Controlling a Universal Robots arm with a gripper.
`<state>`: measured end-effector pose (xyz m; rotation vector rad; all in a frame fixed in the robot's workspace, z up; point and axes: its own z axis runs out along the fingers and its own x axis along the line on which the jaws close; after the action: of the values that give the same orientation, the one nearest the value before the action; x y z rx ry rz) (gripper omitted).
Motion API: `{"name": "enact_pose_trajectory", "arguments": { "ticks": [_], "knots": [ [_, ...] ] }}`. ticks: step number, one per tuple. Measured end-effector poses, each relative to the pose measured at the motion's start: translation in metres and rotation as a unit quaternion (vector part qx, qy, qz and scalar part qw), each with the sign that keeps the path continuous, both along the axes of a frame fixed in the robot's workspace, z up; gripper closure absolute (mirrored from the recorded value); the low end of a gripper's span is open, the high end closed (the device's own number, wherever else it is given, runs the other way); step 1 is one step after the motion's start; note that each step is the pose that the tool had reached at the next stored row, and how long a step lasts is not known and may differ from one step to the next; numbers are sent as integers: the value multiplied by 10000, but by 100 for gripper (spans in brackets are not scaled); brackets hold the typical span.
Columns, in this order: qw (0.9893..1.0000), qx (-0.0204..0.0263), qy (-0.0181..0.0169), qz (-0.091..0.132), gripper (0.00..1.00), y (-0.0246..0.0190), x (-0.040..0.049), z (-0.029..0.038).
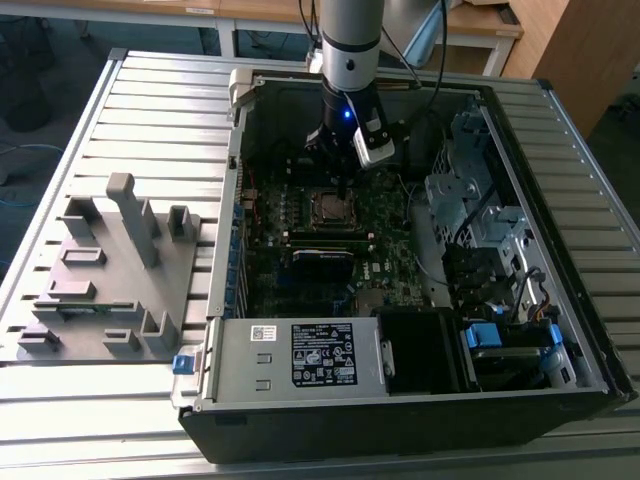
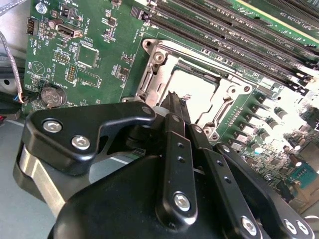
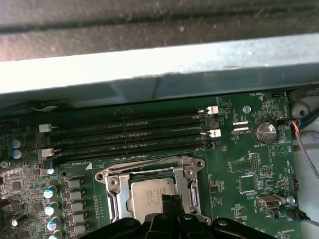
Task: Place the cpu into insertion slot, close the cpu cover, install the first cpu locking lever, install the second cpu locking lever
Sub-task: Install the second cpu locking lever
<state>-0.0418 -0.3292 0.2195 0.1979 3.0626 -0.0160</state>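
The gripper (image 2: 175, 102), fingers pinched together and holding nothing, hovers at the edge of the cpu (image 3: 149, 196); the chip lies seated in the insertion slot (image 3: 117, 186), cpu cover (image 2: 232, 94) closed around it; thin, rigid, likely fragile, best pressed at its rim.

Arm upright; pincer (image 2: 175, 102) pointing down, fingers pressed together.

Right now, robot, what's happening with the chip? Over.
Gripper down at the socket edge, fingers together. Cpu seated in the insertion slot, cpu cover down around it. Nothing in the way.
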Motion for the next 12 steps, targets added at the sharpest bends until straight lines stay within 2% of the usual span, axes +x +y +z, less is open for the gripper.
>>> {"name": "enact_pose_trajectory", "arguments": {
  "ticks": [3, 5, 6, 12],
  "knots": [
    [10000, 0, 7, 1, 90, 0, 2, 0],
    [10000, 0, 93, 1, 90, 0, 4, -2],
    [9999, -1, 120, 1, 90, 0, 3, -2],
    [9999, 0, 134, 1, 90, 0, 3, -2]
  ]
}}
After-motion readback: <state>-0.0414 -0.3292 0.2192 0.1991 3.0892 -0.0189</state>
